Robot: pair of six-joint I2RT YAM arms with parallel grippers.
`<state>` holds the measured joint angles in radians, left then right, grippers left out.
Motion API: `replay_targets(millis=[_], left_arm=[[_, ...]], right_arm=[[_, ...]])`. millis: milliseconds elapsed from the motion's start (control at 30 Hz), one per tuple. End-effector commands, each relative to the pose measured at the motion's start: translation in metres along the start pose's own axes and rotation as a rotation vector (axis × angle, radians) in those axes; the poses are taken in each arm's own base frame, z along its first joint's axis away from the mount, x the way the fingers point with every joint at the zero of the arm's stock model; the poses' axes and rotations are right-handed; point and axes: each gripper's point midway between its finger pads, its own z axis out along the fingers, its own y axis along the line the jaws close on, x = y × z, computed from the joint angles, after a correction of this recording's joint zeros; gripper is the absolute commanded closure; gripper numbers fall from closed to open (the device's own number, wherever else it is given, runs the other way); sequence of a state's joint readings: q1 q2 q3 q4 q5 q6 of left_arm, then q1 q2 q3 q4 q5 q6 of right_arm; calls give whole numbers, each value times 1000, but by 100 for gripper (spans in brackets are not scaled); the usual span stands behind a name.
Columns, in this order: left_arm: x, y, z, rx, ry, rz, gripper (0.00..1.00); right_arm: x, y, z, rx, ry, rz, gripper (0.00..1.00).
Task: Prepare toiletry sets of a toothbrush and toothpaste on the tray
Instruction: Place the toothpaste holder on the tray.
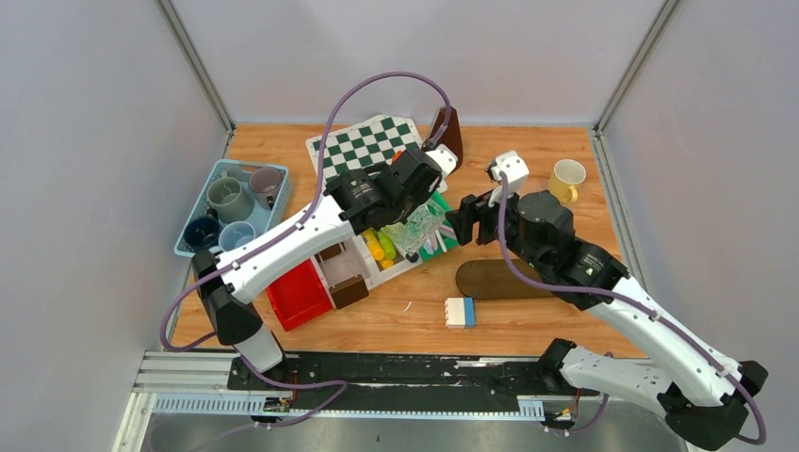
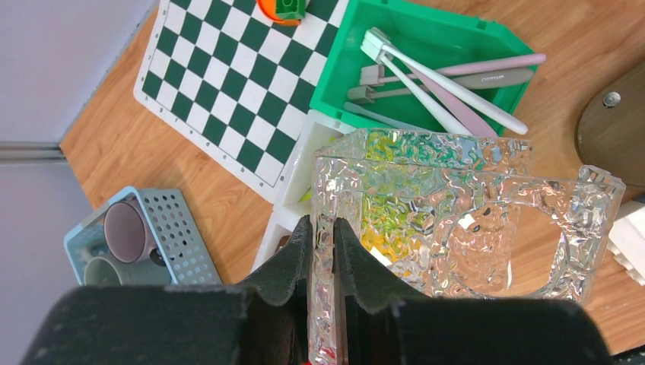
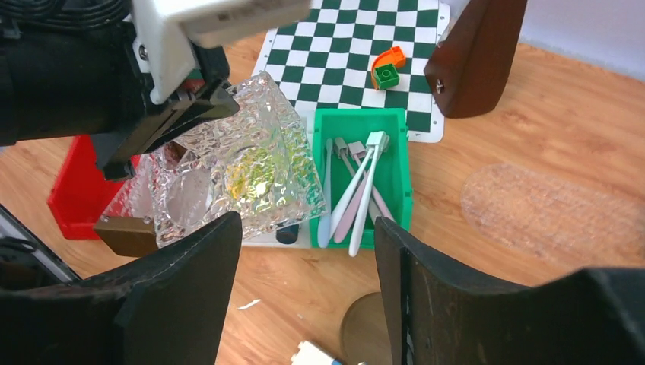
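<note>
While the left pincer (image 2: 321,228) is clamped tight on one edge of the clear tray (image 2: 456,220), holding it tilted in the air over mid-worktop, the brush pickup prob. falls to the right arm.

L to R:
- Blue basket (image 2: 179,228) by the left edge, w/ four mugs (image 1: 229,198) inside.
- The lifted tray, hanging above a white bin (image 2: 298,171) w/ yellow & green tubes (image 1: 381,248).
- Green bin (image 2: 487,32) w/ the toothbrushes (image 2: 445,91).
- Right pincer (image 3: 306,228), jaws apart, nothing between them.
- Yellow mug (image 1: 568,177) near the far-right corner.

Key relation: the brushes lie just ahead of & below the right pincer. Their long axis runs away from it, heads toward the far edge. So the jaw gap sits across the handles, which in my view suits a straight-down pinch. The tray's edge hangs just beside the bin's left wall, so there's a bump risk.

Views:
- Top view hides most of the green bin under tray & arm, and it alone has the yellow mug.
- Right wrist shows the brushes whole.
- Left wrist best shows the grip on the tray edge.
</note>
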<state>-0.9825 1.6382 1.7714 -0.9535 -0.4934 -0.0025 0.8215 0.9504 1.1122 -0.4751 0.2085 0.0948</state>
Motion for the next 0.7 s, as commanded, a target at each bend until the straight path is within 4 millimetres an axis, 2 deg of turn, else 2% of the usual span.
replay_targets(millis=[0, 67, 233, 533, 667], left_arm=[[-25, 10, -5, -60, -83, -102, 100], [-29, 10, -4, -68, -88, -122, 100], [-39, 9, -4, -69, -108, -186, 100], [-52, -1, 0, -33, -131, -310, 100], [-58, -7, 3, -14, -138, -342, 100]], right_arm=[[-5, -5, -13, 54, -60, 259, 33], [-1, -4, -14, 55, -66, 358, 30], [3, 0, -12, -2, -99, 557, 27], [-8, 4, -11, -194, -177, 779, 30], [-3, 0, -6, -222, -172, 856, 31]])
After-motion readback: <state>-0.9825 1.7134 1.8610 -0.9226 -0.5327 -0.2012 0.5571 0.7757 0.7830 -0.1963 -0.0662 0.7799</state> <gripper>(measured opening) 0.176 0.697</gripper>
